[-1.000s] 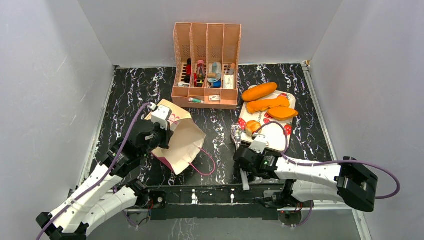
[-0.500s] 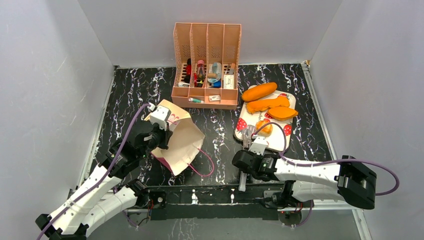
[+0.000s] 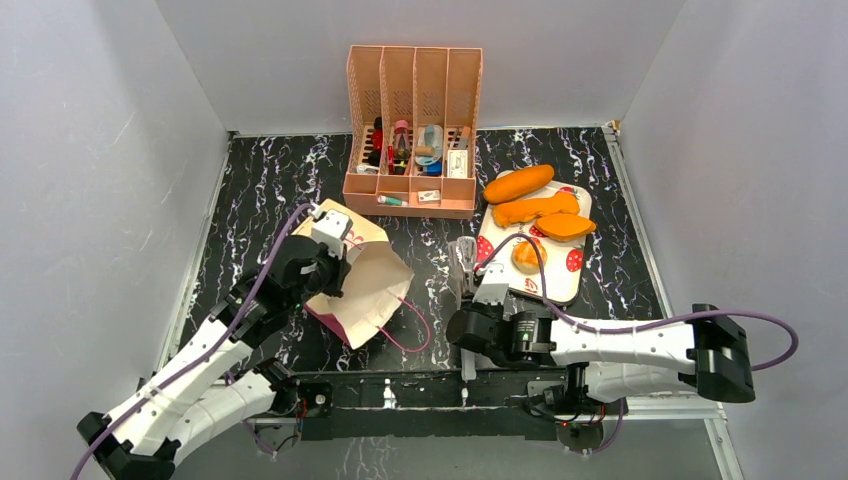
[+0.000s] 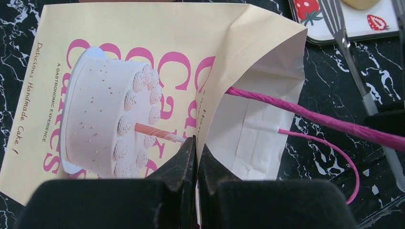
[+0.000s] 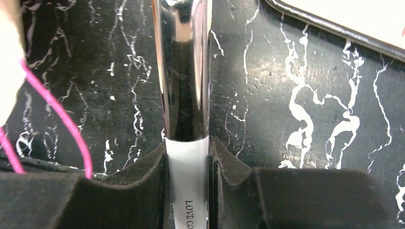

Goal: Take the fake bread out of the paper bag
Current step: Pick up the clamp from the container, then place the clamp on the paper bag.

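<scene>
A peach organiser (image 3: 412,100) of four compartments, with small items in them, stands at the rear of the worktop (image 3: 260,180). To its right, a strawberry-print tray (image 3: 557,286) carries four pieces of fake bread (image 3: 535,208). The paper bag (image 3: 370,275) lies to the left with its mouth open, its edge pinched in the clenched left hand (image 4: 197,157). The right hand (image 5: 187,148) grasps a metal utensil (image 5: 184,71) between bag and tray.

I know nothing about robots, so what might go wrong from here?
The left gripper pinches only the thin rim of the paper bag; the paper may tear or slip free, letting the mouth flop shut.
The right gripper holds smooth, shiny metal tongs, which may slide or twist in the grip.
The bag's pink cord lies close to the tongs and might snag.
</scene>
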Action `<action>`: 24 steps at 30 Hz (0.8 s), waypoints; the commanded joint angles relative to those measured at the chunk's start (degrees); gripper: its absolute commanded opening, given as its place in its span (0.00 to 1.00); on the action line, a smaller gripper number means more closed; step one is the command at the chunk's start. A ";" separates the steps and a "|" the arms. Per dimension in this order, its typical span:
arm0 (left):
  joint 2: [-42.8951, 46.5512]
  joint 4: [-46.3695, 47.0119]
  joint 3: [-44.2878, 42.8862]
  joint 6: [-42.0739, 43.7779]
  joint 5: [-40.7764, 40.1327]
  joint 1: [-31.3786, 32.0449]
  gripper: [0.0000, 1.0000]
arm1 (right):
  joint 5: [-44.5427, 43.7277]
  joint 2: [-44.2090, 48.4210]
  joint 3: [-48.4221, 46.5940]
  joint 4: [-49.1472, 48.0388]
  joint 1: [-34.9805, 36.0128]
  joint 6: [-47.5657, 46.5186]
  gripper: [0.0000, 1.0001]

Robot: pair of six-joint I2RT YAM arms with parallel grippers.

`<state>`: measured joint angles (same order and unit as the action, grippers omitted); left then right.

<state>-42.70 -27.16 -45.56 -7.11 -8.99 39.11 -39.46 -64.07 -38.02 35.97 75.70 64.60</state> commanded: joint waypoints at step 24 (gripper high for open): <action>-20.09 11.23 -4.70 3.09 7.81 -0.09 0.00 | 25.15 1.32 -1.58 -22.73 0.26 -25.10 0.15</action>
<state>-62.81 -19.92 -48.58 -6.68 -3.53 39.11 -18.94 -61.39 -39.11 22.09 75.85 41.85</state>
